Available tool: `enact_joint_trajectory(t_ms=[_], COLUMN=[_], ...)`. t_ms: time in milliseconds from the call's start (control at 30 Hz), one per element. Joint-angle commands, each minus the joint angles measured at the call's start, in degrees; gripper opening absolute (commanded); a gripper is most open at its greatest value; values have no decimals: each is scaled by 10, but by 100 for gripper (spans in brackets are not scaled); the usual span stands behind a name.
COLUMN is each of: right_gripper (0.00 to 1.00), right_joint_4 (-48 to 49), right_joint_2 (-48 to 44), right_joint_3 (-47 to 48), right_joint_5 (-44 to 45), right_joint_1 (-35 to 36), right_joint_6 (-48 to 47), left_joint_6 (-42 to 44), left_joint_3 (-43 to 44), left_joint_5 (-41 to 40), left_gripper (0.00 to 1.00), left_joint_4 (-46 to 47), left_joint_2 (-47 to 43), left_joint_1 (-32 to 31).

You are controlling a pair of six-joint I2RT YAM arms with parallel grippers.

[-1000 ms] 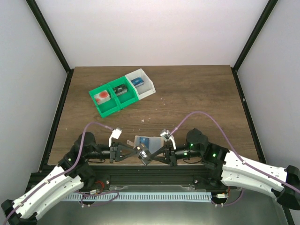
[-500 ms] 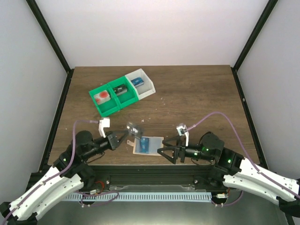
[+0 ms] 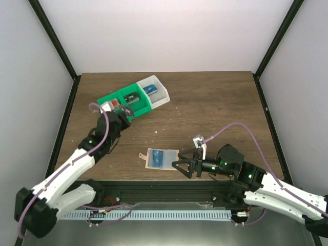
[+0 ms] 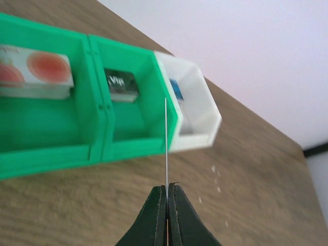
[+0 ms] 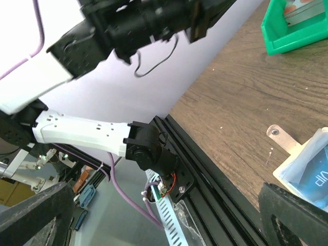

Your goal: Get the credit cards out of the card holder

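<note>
Credit cards status: one credit card (image 4: 166, 143), seen edge-on as a thin line, is clamped upright between the clenched fingers of the left gripper (image 4: 167, 192). It is held above the tabletop (image 3: 215, 102). Directly ahead of this gripper sit the green bins (image 4: 51, 154) and the white bin (image 4: 197, 136); in the wrist view the card's edge lines up with the wall where green meets white. The right gripper (image 3: 179, 168) is released, jaws spread wide with nothing between them. The card holder (image 3: 171, 156) lies flat just beside its fingertips, well apart from the left gripper. A second blue card (image 3: 156, 158) rests in the holder.
</note>
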Motion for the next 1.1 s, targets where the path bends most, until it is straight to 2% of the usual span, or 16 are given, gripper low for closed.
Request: enact_joint_trajectory(t_ms=[0,267,567,733,1067], right_gripper=[100,100,100,100,100], right_joint_4=[1,-28,-38,-43,-62], right_joint_2=[-6,-23,-29,-32,-27], right_joint_3=[12,13,23,25,40], right_joint_5=[-16,-15,-11,-9,6], right_joint_1=[-1,-1,-1,-1,-1], right_joint_6=[-12,-8,-8,-1,-2], left_joint_6=[-7,-61,-97,-115,-79], left_joint_3=[60,136,226,255,313], left_joint_5=[-27,-11,-24,-55,-77], left_gripper=[0,0,0,0,0], left_joint_4=[75,141,163,159,171], left_joint_2=[93,254,414,471,555], left_joint_1=[49,111,117,118,124])
